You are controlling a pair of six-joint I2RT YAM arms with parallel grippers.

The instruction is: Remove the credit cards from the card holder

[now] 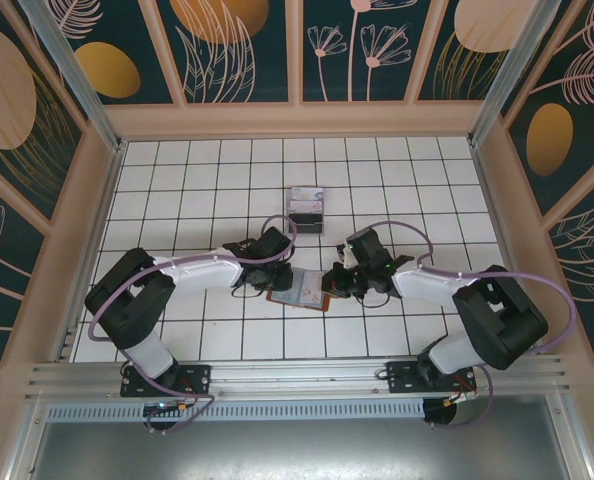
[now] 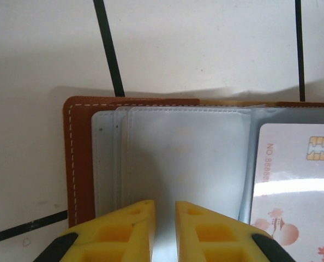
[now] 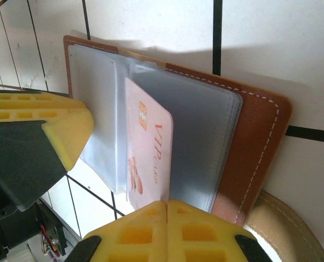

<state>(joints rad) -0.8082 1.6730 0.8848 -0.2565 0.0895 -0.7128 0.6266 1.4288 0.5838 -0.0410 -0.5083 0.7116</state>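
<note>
1. left wrist view: the left tool [image 2: 165, 206] is almost pressed together. its yellow tips sit over the middle of a clear sleeve [image 2: 178, 153] of the card holder [image 2: 77, 164], slightly apart, not pinching that page.
2. the card holder lies open on the desk [image 1: 177, 170] between the 2 arms, brown cover down and sleeves fanned upward.
3. right wrist view: the right tool [image 3: 166, 204] is pressed together, with its tips at the lower edge of a pale card [image 3: 148, 147] among the sleeves. i cannot tell whether the card is caught between them.
4. step in hand, as i judge it: drawing this 1 card out while the left tool steadies the pages.
5. the next move calls for a sure pinch on the card alone, not the sleeve. then comes a straight pull along the pocket, with the left tool holding so the holder does not drag.
</note>
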